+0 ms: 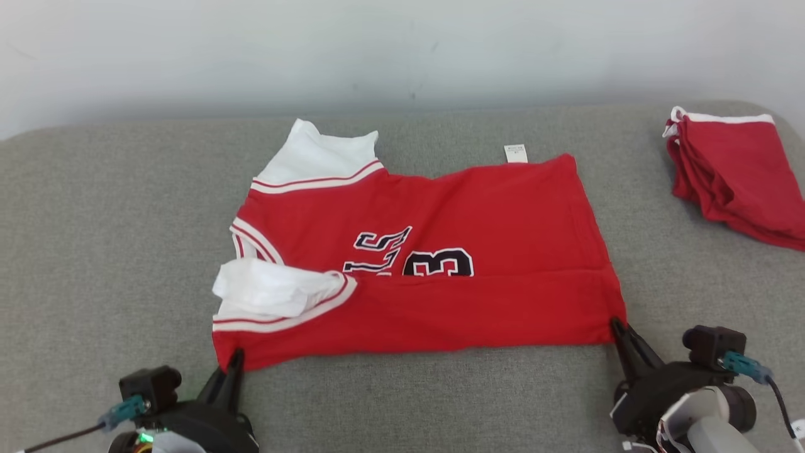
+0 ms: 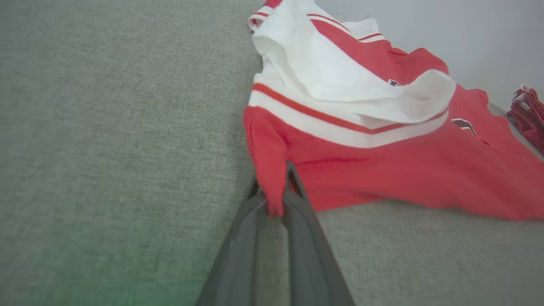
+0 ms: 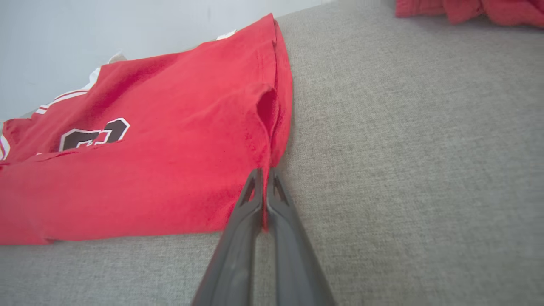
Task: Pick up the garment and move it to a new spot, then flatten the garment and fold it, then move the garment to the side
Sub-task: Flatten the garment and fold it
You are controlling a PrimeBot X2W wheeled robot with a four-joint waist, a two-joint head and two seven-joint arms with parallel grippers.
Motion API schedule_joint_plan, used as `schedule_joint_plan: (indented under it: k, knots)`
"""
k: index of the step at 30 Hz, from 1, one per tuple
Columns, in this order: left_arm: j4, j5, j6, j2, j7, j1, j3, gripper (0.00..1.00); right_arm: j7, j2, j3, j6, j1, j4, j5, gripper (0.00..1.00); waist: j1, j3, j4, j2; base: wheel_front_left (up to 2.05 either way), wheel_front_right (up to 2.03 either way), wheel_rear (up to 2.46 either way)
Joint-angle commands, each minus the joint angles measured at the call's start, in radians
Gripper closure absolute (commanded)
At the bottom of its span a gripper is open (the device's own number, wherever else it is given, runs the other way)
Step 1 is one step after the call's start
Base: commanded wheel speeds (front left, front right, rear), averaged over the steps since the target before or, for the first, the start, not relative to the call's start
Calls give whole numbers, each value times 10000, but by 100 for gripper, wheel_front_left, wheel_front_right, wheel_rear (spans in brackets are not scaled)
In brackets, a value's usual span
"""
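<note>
Surface [image 1: 94, 220] grey fabric | wall [image 1: 402, 50] pale | left hand [image 1: 236, 360], right hand [image 1: 618, 327] each clamped on jersey [image 1: 503, 207] corners

A folded red cloth [image 1: 736, 176] with white trim lies far right on the grey surface [image 1: 94, 251].

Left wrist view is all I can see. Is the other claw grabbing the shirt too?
Observer: Yes. The right gripper is shut on the near right corner of the shirt.
Operator: Is the shirt folded at all?
Observer: Partly. A near strip of it lies folded over the bottom of the black number.
Operator: Is anything sticking out at the back?
Observer: A small white label pokes out past the far edge.
</note>
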Motion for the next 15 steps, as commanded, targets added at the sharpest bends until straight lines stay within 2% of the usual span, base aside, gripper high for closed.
schedule_joint_plan:
  k: [1,8,15]
  knots:
    - [-30,46,-33,-11,-28,323,84,100,-122,-130,-14,-28,216,-44,81,100,0,-302,54,-1,0,0,0]
    - [-1020,252,-44,64,-28,1575,559,100,-306,-554,-300,-28,1320,-806,370,100,0,-947,156,-1,0,0,0]
    - [-2013,557,117,-70,-29,2995,979,100,140,-683,-810,-28,3143,-2138,638,100,0,-1161,282,-1,0,0,0]
